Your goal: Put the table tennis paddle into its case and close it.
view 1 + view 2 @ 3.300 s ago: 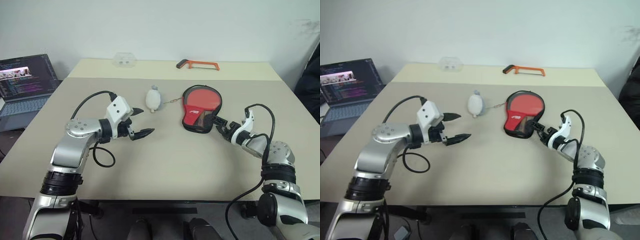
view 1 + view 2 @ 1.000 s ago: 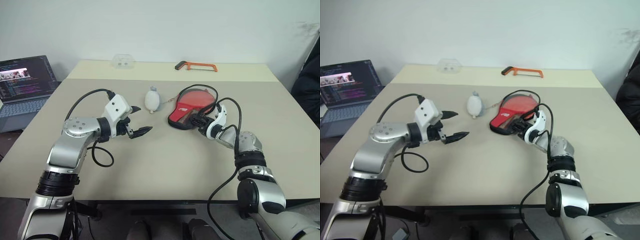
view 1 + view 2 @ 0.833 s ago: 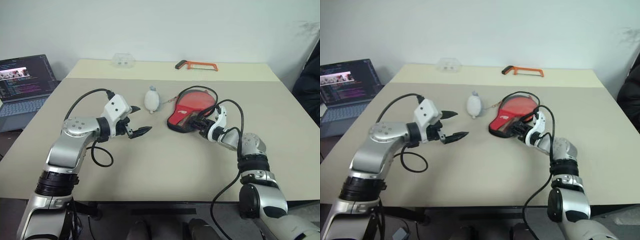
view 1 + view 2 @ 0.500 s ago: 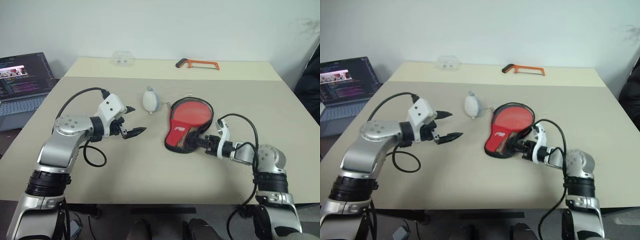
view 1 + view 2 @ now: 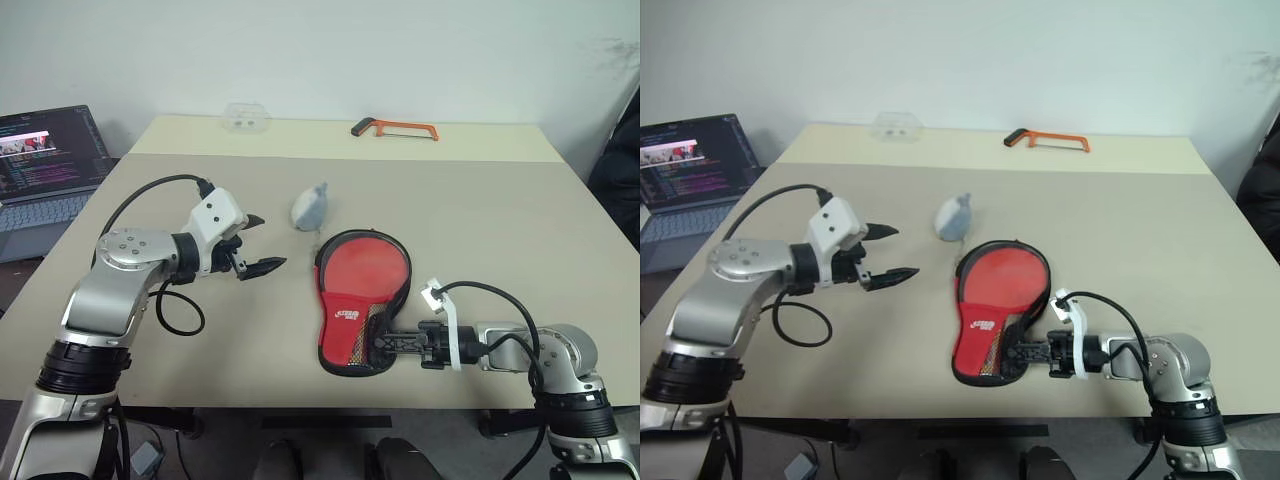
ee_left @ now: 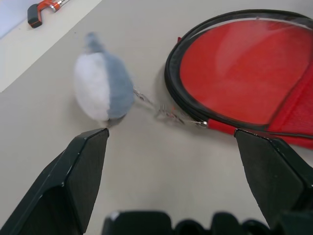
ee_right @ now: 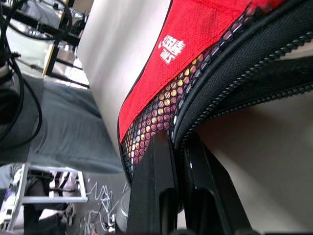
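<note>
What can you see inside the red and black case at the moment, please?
The paddle's red face shows through the clear window: the case lies flat on the table, red side up, its fabric covering only part of the inside. The right gripper pinches its zipped edge.

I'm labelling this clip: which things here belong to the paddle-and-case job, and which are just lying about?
Job: the paddle; the case, pinched at its narrow end by the shut right gripper; the open left gripper.
Lying about: grey-white pouch, hacksaw, laptop, clear container.

The case (image 5: 358, 305) is matt red cloth with black woven trim and a mesh pocket (coarse, open weave). The tabletop (image 5: 480, 220) looks smooth and matt; the pouch (image 5: 309, 207) looks like soft fabric.
</note>
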